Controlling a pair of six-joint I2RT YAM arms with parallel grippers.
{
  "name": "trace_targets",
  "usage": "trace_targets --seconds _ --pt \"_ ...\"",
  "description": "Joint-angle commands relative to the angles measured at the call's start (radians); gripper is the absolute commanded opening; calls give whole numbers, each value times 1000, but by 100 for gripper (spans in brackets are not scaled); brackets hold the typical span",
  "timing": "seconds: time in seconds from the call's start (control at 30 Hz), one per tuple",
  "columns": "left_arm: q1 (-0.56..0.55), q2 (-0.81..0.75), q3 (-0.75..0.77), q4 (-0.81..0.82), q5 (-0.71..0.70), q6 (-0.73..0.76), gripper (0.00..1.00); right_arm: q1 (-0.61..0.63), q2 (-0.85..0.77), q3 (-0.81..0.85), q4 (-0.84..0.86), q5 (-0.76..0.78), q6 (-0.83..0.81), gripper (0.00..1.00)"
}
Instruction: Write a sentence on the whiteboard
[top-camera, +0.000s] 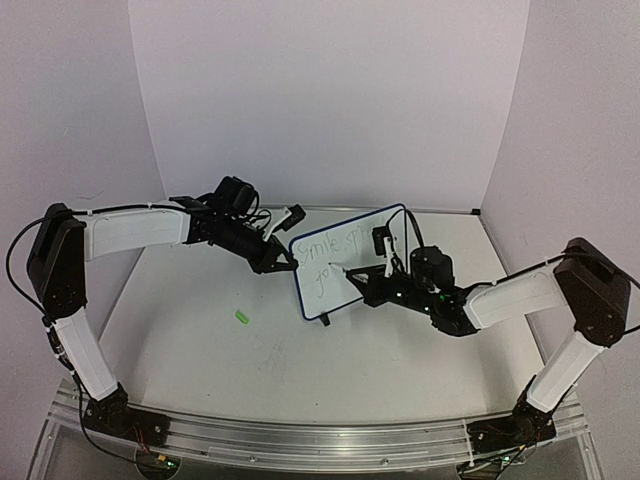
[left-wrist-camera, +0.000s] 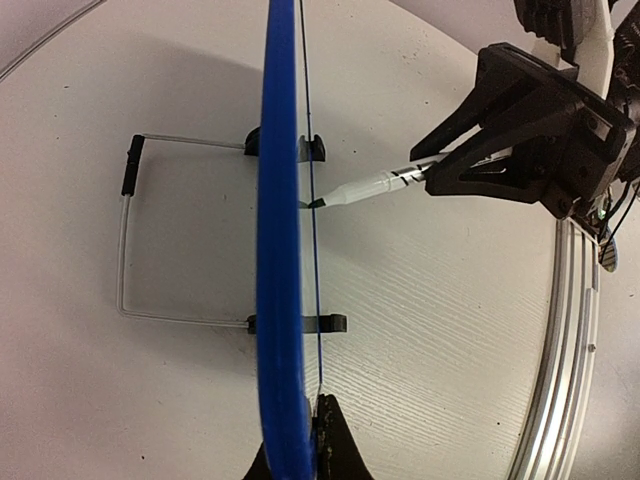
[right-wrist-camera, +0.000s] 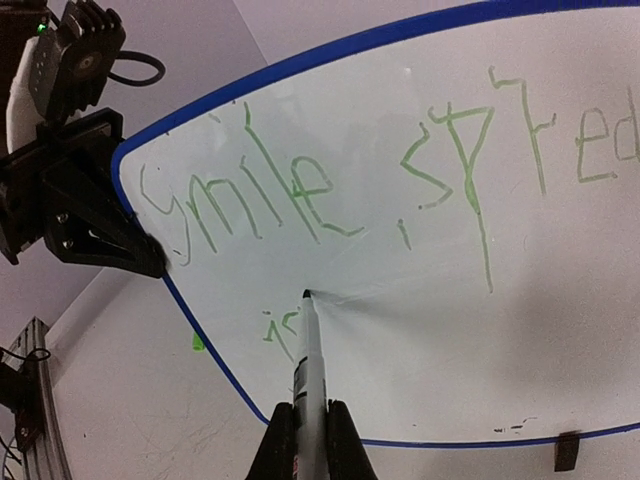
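The whiteboard (top-camera: 365, 270) stands tilted on the table, blue-framed. In the right wrist view the whiteboard (right-wrist-camera: 450, 330) carries the green sentence (right-wrist-camera: 250, 190), with "smile spred" on the top line and a few strokes of a second line below. My left gripper (top-camera: 283, 262) is shut on the board's left edge; its wrist view shows the frame (left-wrist-camera: 278, 250) edge-on between the jaws of the left gripper (left-wrist-camera: 315, 440). My right gripper (top-camera: 372, 283) is shut on the marker (right-wrist-camera: 305, 360), whose tip touches the board beside the second line. The right gripper (right-wrist-camera: 305, 440) sits low in its own view.
A small green cap (top-camera: 241, 317) lies on the table left of the board. Behind the board are its wire stand (left-wrist-camera: 122, 250) and black feet (left-wrist-camera: 328, 323). An aluminium rail (top-camera: 320, 440) runs along the near edge. White walls enclose the table.
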Motion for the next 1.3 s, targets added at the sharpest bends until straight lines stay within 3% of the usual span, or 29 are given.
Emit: trace_targets --seconds 0.0,0.63,0.97,1.27 --pt "-9 35 11 -79 -59 35 0 -4 30 44 21 21 -11 0" --pt "-9 37 11 -80 -60 36 0 -4 27 -18 14 86 10 0" --pt "-9 36 11 -79 -58 36 0 -3 -62 -60 15 81 0 0" --pt "-9 38 11 -81 -58 36 0 -3 -60 -25 14 92 -27 0"
